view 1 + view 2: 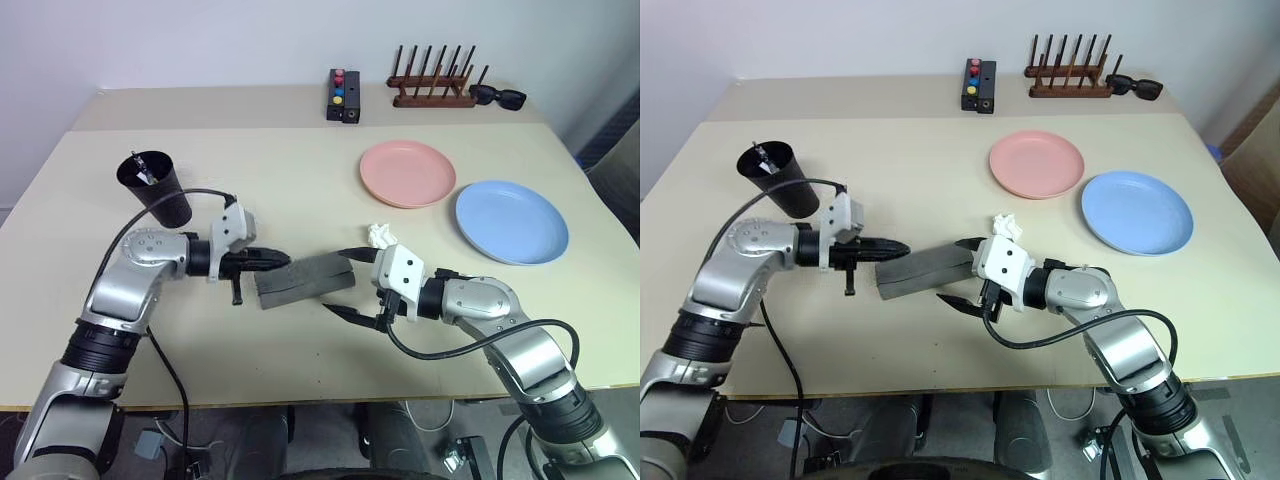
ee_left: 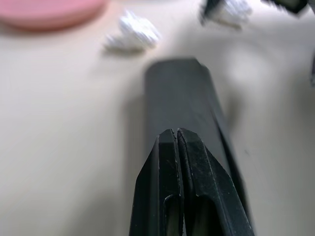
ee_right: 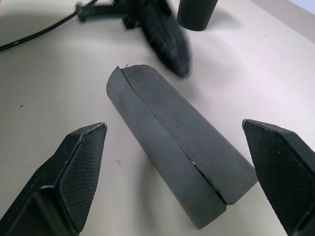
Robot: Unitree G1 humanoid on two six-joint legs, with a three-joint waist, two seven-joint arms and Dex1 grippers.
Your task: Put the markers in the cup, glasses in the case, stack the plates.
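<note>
Right gripper (image 1: 344, 282): fingers spread wide, straddling right end of case, grasping nothing. Case (image 1: 305, 281): grey, rectangular, matte fabric-like shell with stitched seam along edge, lid closed, lying flat at table (image 1: 300, 180) centre-front. Left gripper (image 1: 277, 261): fingers pressed together, empty, tip just above left end of case. Cup (image 1: 157, 187): black, tapered, upright at left, pen ends protruding from mouth. Pink plate (image 1: 407, 173) and blue plate (image 1: 511, 221): side by side at right, unstacked. Crumpled white scrap (image 1: 379, 235) just beyond case.
</note>
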